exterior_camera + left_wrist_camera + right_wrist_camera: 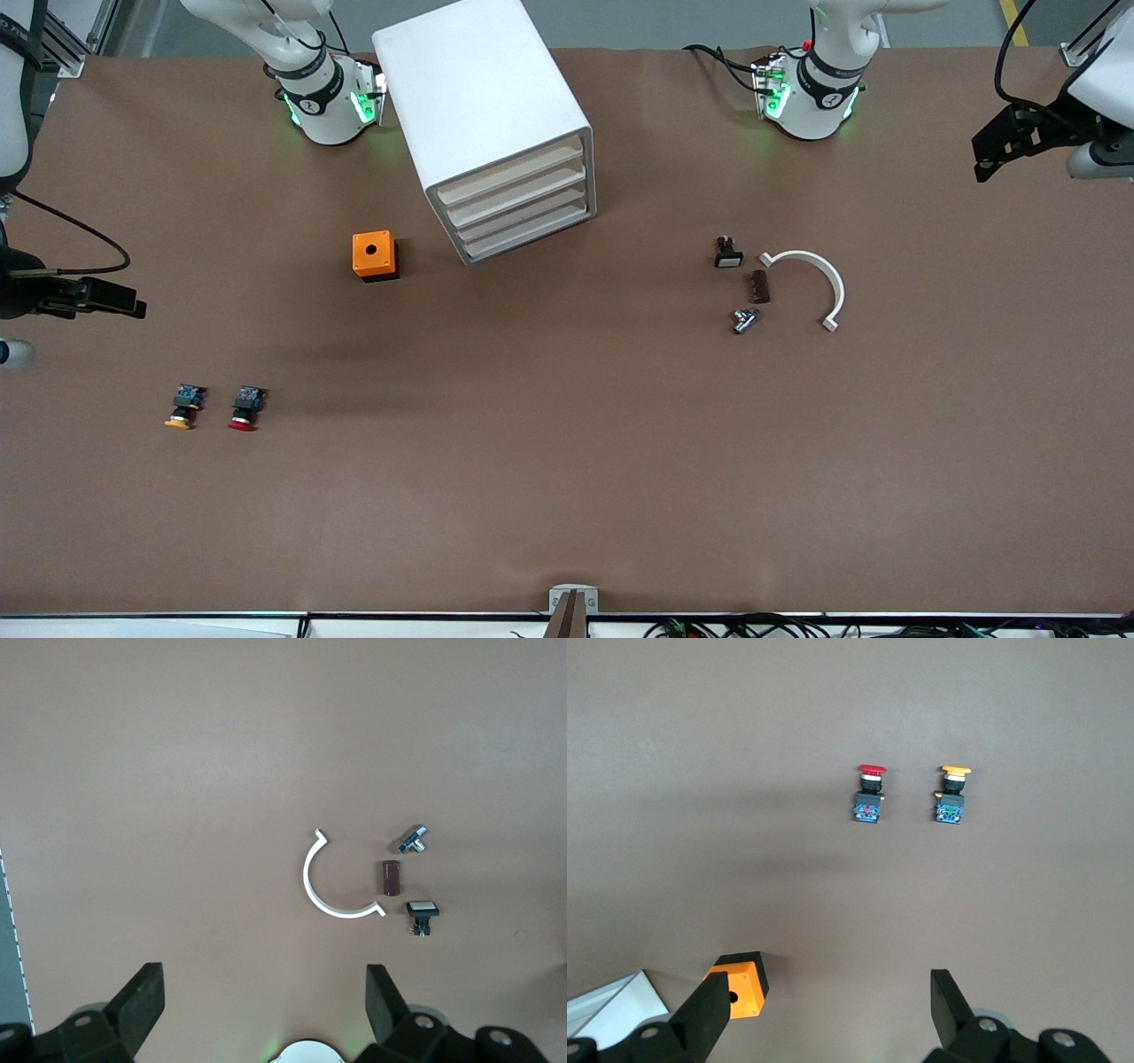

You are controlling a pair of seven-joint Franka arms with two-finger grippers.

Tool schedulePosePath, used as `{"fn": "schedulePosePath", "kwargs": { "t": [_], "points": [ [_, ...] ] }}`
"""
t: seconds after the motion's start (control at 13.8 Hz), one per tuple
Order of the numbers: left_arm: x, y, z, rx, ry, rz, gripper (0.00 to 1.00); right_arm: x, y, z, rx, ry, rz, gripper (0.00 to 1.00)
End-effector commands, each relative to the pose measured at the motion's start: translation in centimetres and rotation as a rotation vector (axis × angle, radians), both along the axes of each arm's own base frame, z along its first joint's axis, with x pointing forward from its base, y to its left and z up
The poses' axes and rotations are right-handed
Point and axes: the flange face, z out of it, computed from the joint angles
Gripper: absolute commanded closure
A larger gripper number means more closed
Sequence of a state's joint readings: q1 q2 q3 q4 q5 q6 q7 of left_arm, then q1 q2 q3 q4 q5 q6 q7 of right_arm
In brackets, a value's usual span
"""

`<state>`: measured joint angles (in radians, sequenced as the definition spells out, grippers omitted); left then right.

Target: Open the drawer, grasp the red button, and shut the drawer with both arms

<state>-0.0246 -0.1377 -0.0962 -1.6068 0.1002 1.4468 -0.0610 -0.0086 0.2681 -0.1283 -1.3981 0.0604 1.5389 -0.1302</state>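
Observation:
The button, with a red cap, black body and blue rear end, lies on the table toward the right arm's end; it also shows in the right wrist view. The white drawer cabinet stands near the arms' bases with its several drawers all shut. My right gripper is open and empty, held high over the table's edge at the right arm's end. My left gripper is open and empty, held high over the left arm's end. Both show their open fingers in their wrist views.
An orange-capped button lies beside the red one. An orange box with a hole sits beside the cabinet. Toward the left arm's end lie a white curved piece, a brown block, a metal part and a white-capped switch.

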Motion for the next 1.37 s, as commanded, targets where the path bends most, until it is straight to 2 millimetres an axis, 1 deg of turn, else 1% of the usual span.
{"fn": "schedulePosePath", "kwargs": {
  "t": [0.0,0.14,0.29,0.36,0.43,0.51,0.58,0.65,0.8,0.87,1.01,1.09,1.23,1.3],
  "points": [
    [-1.4,0.1,-0.4,-0.014,-0.024,-0.024,0.00,-0.4,-0.7,0.4,-0.003,-0.001,0.013,0.00],
    [-1.3,-0.6,-0.3,-0.062,-0.026,-0.021,0.00,-0.4,-0.6,0.9,-0.010,-0.009,0.012,0.00],
    [-0.9,-1.0,0.1,-0.102,-0.032,-0.011,0.00,-0.3,-0.6,2.6,-0.008,-0.034,0.012,0.00],
    [-0.8,-1.2,0.2,-0.103,-0.033,-0.017,0.00,-0.4,-0.5,3.1,-0.012,-0.035,0.013,0.00],
    [-0.3,-1.2,-0.3,-0.103,-0.024,-0.020,0.00,-0.5,-0.6,3.1,-0.013,-0.028,0.010,0.00],
    [-0.3,-1.3,-0.1,-0.097,-0.026,-0.018,0.00,-0.6,-0.5,3.2,-0.012,-0.023,0.012,0.00],
    [-0.3,-1.3,-0.2,-0.096,-0.023,-0.018,0.00,-0.9,-0.8,3.6,-0.009,-0.021,0.013,0.00],
    [-0.3,-1.0,-0.1,-0.101,-0.022,-0.018,0.00,-1.6,-0.9,4.5,-0.004,-0.021,0.009,0.00],
    [-0.3,-1.1,-0.3,-0.100,-0.020,0.002,0.00,-2.7,-1.9,4.5,0.027,0.030,-0.020,0.00],
    [-0.4,-1.2,-0.3,-0.098,-0.015,0.012,0.00,-3.5,-1.8,5.8,0.019,0.013,-0.017,0.00],
    [-0.5,-1.2,-0.3,-0.094,-0.008,0.016,0.00,-4.2,-1.2,7.5,0.012,-0.015,-0.003,0.00],
    [-0.6,-1.2,-0.4,-0.091,0.001,0.016,0.00,-4.4,-0.9,7.7,0.003,-0.011,0.004,0.00],
    [-0.7,-1.0,-0.6,-0.087,0.006,0.018,0.00,-5.4,-0.6,8.1,-0.006,-0.012,0.010,0.00],
    [-0.8,-0.9,-0.8,-0.086,0.011,0.019,0.00,-6.0,-0.4,8.8,-0.008,-0.019,0.013,0.00]
  ]
}}
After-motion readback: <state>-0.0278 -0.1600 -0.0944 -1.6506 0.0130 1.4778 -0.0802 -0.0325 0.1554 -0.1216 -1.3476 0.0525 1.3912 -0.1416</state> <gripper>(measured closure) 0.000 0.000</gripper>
